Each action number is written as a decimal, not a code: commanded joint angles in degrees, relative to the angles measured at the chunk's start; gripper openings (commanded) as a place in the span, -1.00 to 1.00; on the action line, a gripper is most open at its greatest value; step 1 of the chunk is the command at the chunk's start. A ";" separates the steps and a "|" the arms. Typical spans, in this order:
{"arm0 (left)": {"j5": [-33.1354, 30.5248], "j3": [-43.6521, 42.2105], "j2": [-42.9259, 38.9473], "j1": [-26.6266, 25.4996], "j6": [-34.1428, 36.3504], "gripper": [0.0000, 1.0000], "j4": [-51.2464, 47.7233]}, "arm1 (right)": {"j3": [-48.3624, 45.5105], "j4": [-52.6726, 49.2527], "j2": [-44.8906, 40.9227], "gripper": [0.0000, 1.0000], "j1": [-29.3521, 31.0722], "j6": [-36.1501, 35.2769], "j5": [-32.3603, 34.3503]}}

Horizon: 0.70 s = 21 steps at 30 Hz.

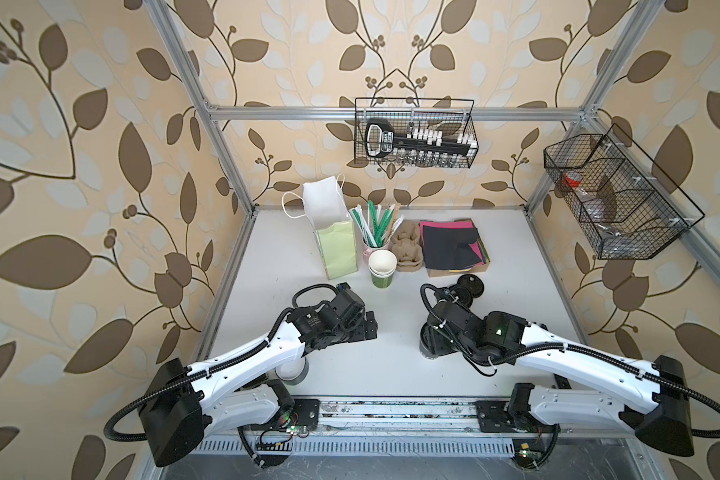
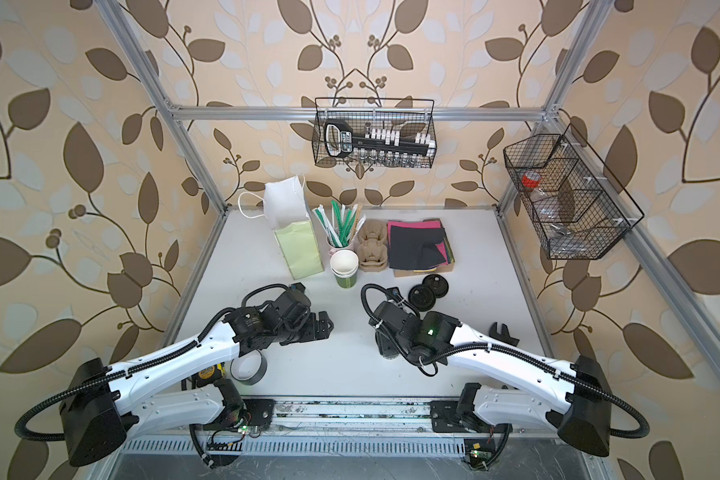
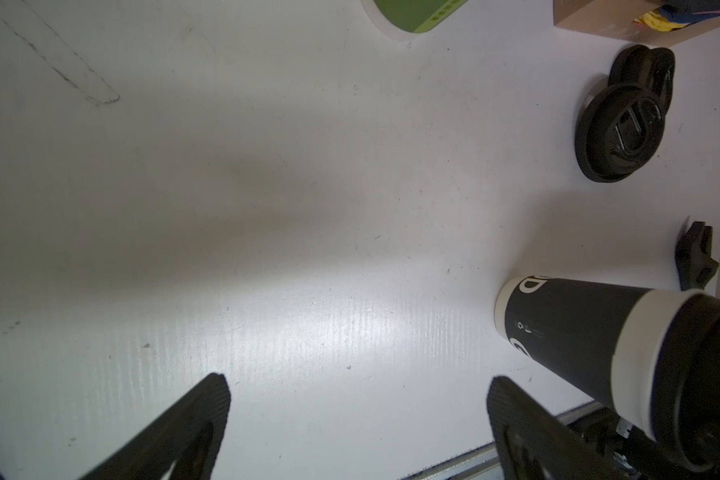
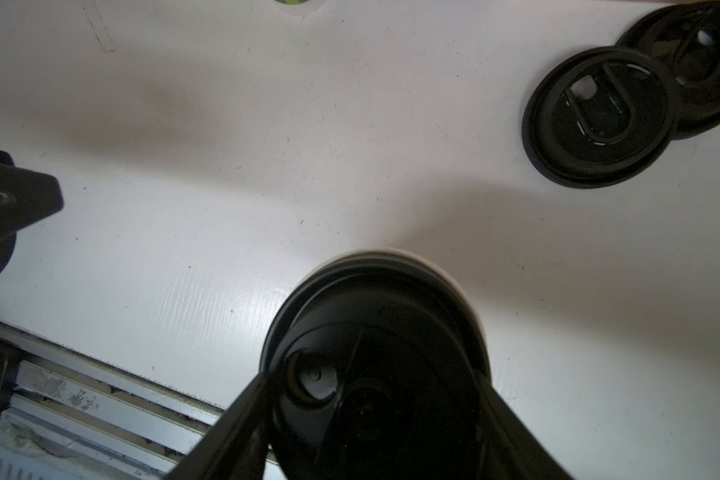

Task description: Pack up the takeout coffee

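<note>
While the left gripper (image 3: 358, 386) hangs wide open and empty over the white table (image 3: 267, 208), the right gripper (image 4: 375, 386) sits on the takeout coffee (image 3: 578, 332) from above. Its fingers (image 4: 225, 434) flank the black lid and seem to clasp its rim, though the dark wrist view blurs the exact contact. The cup stands on the table near the front rail, right of centre. Loose black lids (image 4: 599, 120) lie just behind it, and the green paper bag (image 1: 337, 249) stands well apart.
</note>
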 commanded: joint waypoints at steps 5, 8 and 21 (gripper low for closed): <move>0.41 -0.07 -0.53 -0.30 1.03 0.98 0.09 | -1.49 1.23 -0.25 0.26 -0.14 0.89 -0.60; 0.49 0.03 -0.40 -0.35 1.03 0.98 -0.02 | -1.61 0.62 0.42 0.25 -0.19 1.26 -0.32; 0.80 -0.09 -0.07 -0.35 1.11 0.98 0.13 | -2.39 0.70 2.85 0.28 1.56 2.48 -0.54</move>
